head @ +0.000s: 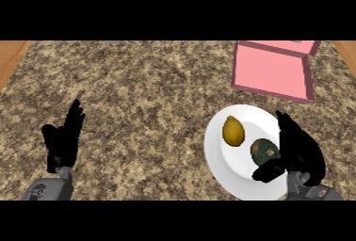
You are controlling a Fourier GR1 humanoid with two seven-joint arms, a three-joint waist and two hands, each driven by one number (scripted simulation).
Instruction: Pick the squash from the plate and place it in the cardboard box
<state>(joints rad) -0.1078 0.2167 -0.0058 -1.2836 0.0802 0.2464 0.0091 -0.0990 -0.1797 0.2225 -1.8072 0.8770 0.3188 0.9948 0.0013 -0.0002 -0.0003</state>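
Note:
A white plate (233,176) lies on the counter at the right. On it sit a dark green, rounded squash (264,150) and, to its left, a yellow lemon-shaped fruit (233,130). My right hand (303,151) is over the plate's right side, right beside the squash. Its fingers are straight and point away from me, and its thumb reaches under the squash's near edge. The hand is open and is not closed on the squash. The box (272,71) is pink and open-topped, and stands beyond the plate at the back right.
My left hand (64,139) rests open at the left, fingers up, on the speckled stone counter (139,94). Wooden strips border the counter at both far corners.

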